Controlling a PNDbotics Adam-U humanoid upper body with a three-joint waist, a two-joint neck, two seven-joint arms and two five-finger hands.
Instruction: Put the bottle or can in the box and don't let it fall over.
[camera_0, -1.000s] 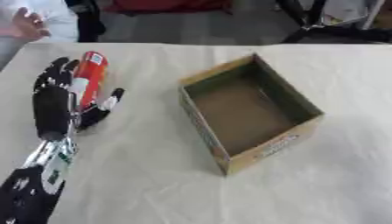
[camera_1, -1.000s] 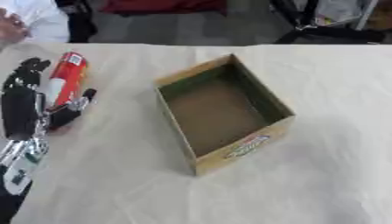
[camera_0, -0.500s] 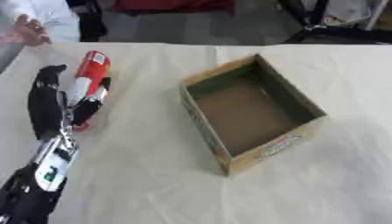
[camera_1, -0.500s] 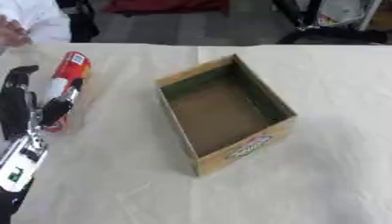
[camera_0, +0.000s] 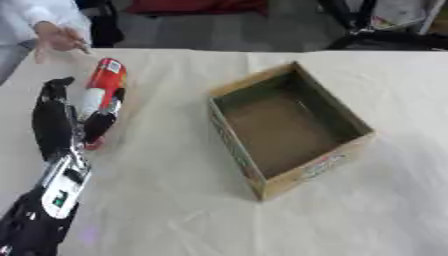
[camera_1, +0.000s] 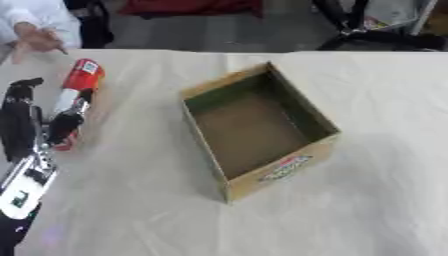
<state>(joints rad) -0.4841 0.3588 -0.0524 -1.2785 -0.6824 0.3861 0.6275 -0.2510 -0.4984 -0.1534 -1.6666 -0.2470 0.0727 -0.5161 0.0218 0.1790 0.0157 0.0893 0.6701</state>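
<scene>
Nearest, the left hand (camera_0: 54, 125) reaches up from the lower left corner, palm toward the can (camera_0: 101, 95), which lies on its side touching the hand's right edge. Its thumb curls over the can's near end while the fingers stretch up along the left side, so the hand looks half closed on it, not yet lifting. The can's long axis runs away from the robot, nearly parallel to the fingers. Farther right, well apart, stands the open box (camera_0: 337, 150). The right hand shows nowhere.

Red-and-white bottle (camera_0: 101, 95), brown box (camera_0: 289, 127)
</scene>
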